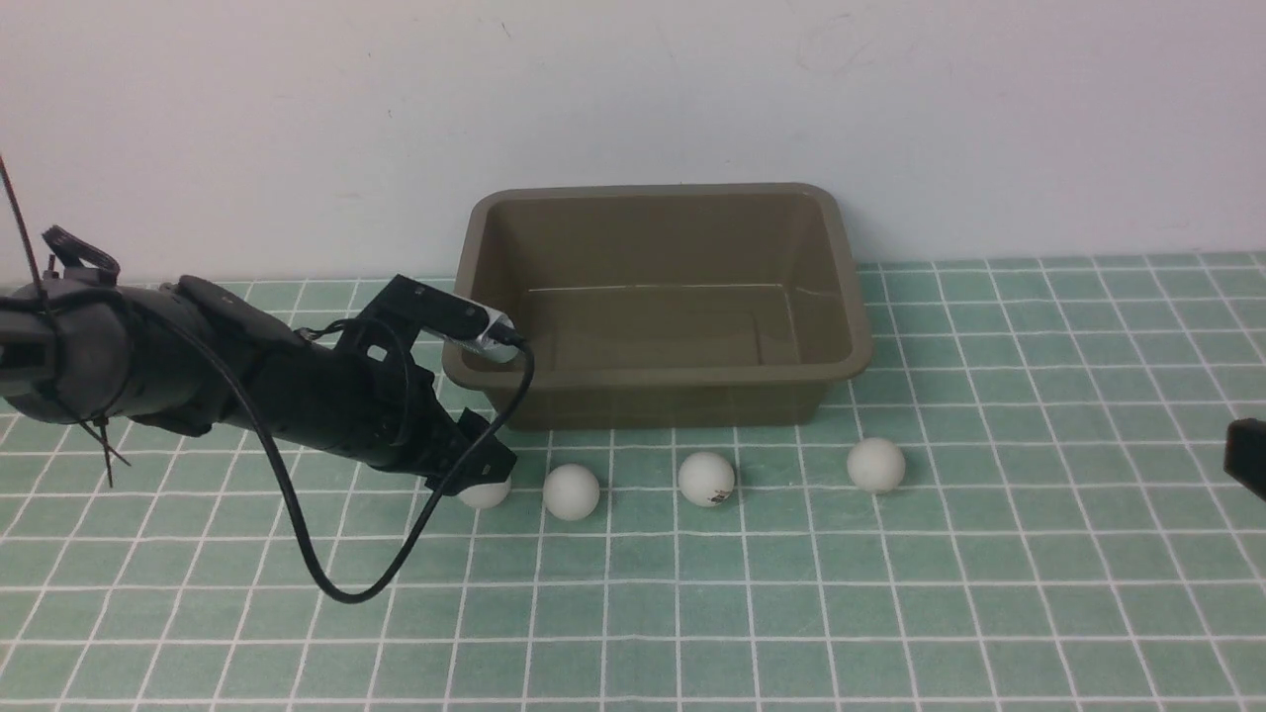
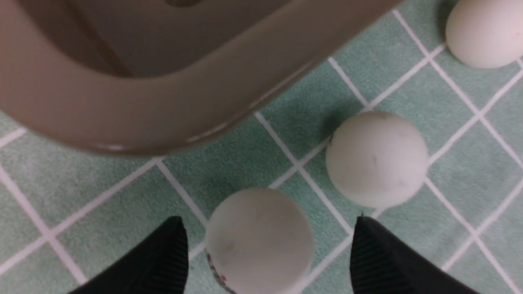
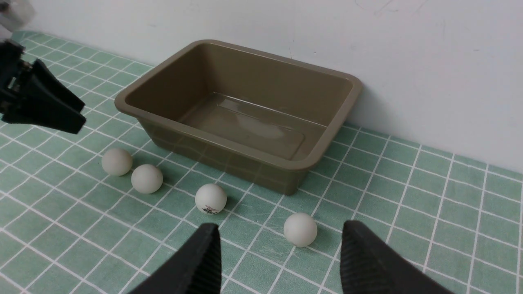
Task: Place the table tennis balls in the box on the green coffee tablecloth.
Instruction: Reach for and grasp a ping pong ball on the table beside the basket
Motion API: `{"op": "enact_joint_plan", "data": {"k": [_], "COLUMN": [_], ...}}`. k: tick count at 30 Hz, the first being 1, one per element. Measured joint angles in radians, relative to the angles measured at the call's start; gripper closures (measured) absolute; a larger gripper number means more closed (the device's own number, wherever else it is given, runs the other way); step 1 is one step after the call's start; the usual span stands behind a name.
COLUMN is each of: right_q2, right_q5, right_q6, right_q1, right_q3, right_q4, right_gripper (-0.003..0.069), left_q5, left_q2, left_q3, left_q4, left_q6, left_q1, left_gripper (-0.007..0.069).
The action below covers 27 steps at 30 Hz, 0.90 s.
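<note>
Four white table tennis balls lie in a row on the green tablecloth (image 1: 890, 613) in front of the olive-brown box (image 1: 653, 377), which holds nothing. My left gripper (image 1: 487, 473) is open and low over the leftmost ball (image 1: 487, 493). In the left wrist view this ball (image 2: 260, 241) sits between the two fingers (image 2: 163, 261) with gaps on both sides. The other balls are the second (image 1: 572, 491), the marked one (image 1: 706, 479) and the rightmost (image 1: 876, 465). My right gripper (image 3: 281, 225) is open and empty, high above the cloth far to the right of the rightmost ball (image 3: 300, 229).
The box stands against the white wall (image 1: 633, 89) at the back. Its near left corner (image 2: 122, 114) is close beside my left gripper. A black cable (image 1: 326, 583) hangs from the left arm down to the cloth. Only a black tip of the right arm (image 1: 1246, 457) shows at the right edge.
</note>
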Motion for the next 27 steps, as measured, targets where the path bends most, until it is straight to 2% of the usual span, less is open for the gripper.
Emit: {"op": "enact_joint_plan", "data": {"k": [5, 9, 12, 13, 17, 25, 27], "right_q2": [0.0, 0.0, 0.0, 0.0, 0.0, 0.0, 0.0], "right_q5": [-0.022, -0.028, -0.029, -0.03, -0.03, -0.03, -0.029], "right_q6": [-0.001, -0.002, -0.004, -0.004, -0.004, -0.004, -0.004], "right_q1": [0.0, 0.0, 0.0, 0.0, 0.0, 0.0, 0.0], "right_q3": [0.0, 0.0, 0.0, 0.0, 0.0, 0.0, 0.0], "right_q4": [0.0, 0.001, 0.001, 0.001, 0.001, 0.001, 0.001], "right_gripper": [0.0291, 0.0291, 0.0291, 0.0291, 0.0291, 0.0291, 0.0291], "left_q5": [-0.021, -0.017, -0.018, -0.018, -0.002, 0.162, 0.257], "left_q2": [0.025, 0.046, 0.053, 0.053, 0.053, -0.004, -0.051], "left_q3": [-0.001, -0.001, -0.001, -0.001, -0.001, -0.001, -0.001], "left_q4": [-0.057, -0.07, -0.072, -0.073, -0.073, -0.07, -0.07], "left_q6": [0.076, 0.093, 0.095, 0.096, 0.097, 0.075, 0.071], "left_q1": [0.0, 0.0, 0.0, 0.0, 0.0, 0.0, 0.0], "left_gripper": [0.0145, 0.0146, 0.0211, 0.0259, 0.0272, 0.0272, 0.0272]}}
